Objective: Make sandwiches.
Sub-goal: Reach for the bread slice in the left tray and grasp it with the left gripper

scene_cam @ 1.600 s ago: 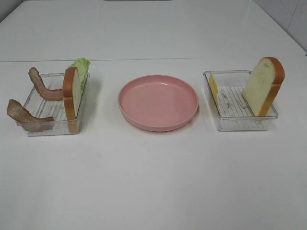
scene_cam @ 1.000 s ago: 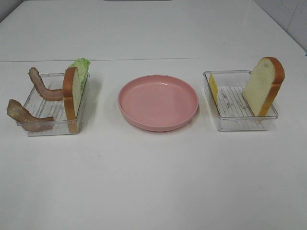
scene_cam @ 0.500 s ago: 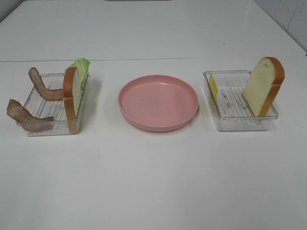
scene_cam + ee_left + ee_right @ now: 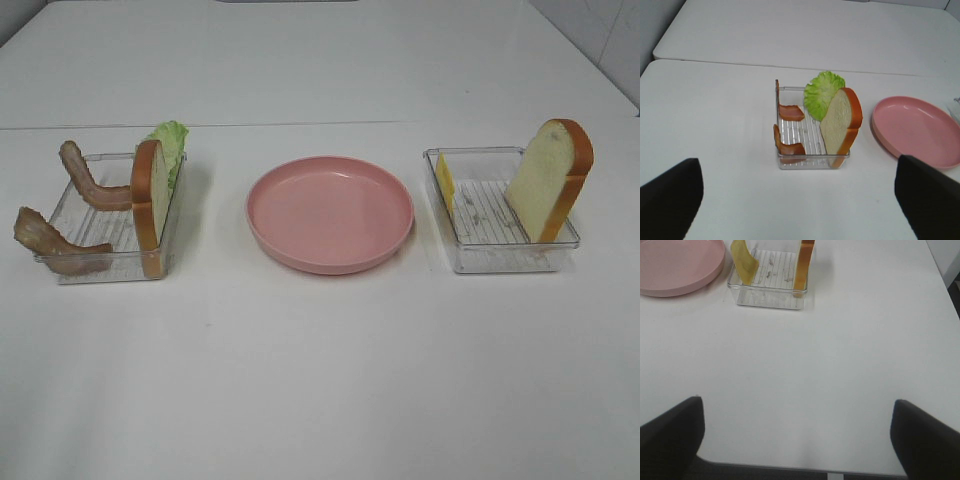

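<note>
Nearest, our left tool and right tool hang spread wide, empty, over the counter. We judge nothing is built yet: the plate sits bare in the middle. The left tray holds two bacon strips, an upright bread slice and lettuce at its far corner; the right tray holds cheese and the second bread slice, leaning.

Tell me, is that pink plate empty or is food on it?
Empty: the pink plate shows only its bare surface. One bread slice stands in the left tray, the other bread slice in the right tray.
</note>
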